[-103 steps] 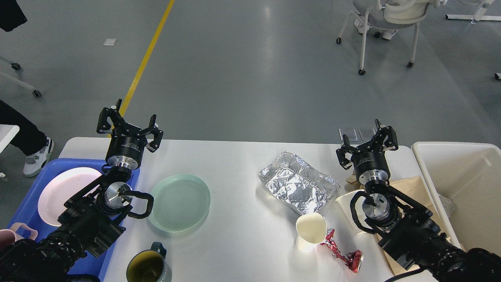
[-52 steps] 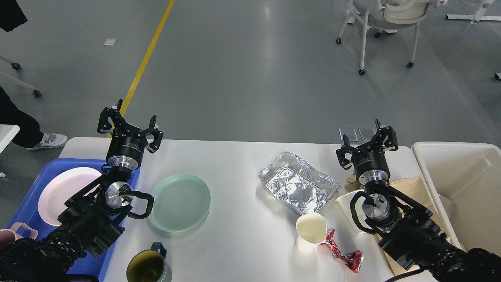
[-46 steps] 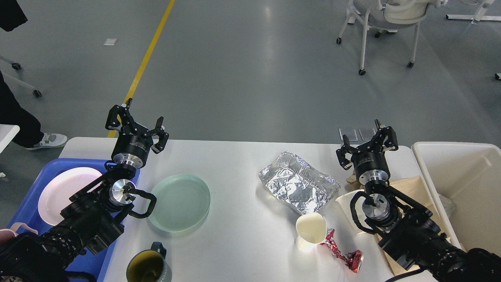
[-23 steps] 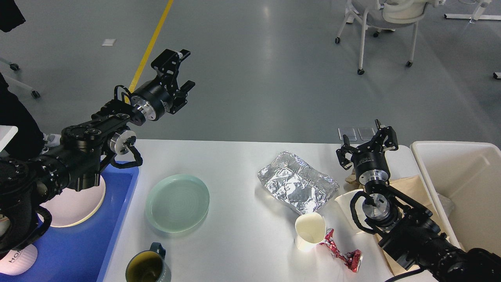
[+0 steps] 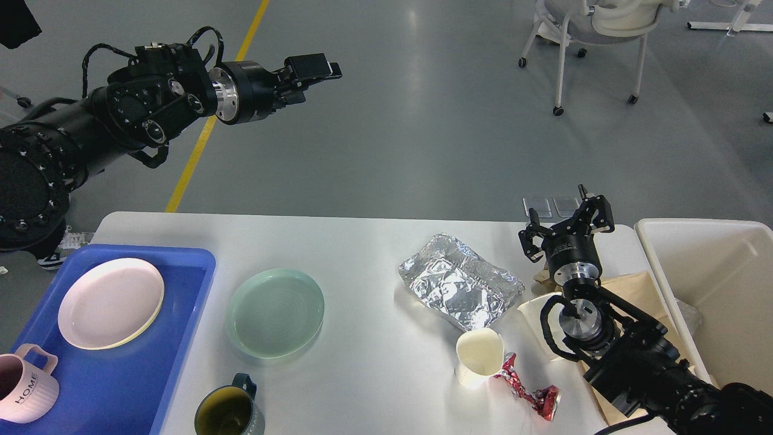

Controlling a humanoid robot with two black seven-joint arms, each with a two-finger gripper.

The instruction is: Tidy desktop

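1. Both grippers are seen empty: the right gripper (image 5: 566,225) is held with its fingers spread above the far right part of the desktop (image 5: 362,241), just beyond the brown paper; the left gripper (image 5: 311,66) is raised high over the floor, well beyond the desktop's far edge, seen side-on, so whether its fingers are parted cannot be told.
2. Judged from how things lie, little is done: a pink plate (image 5: 111,302) and a pink mug (image 5: 24,389) sit in the blue tray (image 5: 151,374) at the desktop's left end.
3. Left on the desktop are a green plate (image 5: 275,312), a dark mug (image 5: 228,411), crumpled foil (image 5: 459,284), a paper cup (image 5: 479,356), a crumpled red wrapper (image 5: 526,389) and brown paper (image 5: 634,290).
4. The cream bin (image 5: 712,272) stands at the desktop's right end; its contents are hard to make out.
5. The brown paper is largely hidden by the right arm, and both mugs are cut off by the picture's edge.
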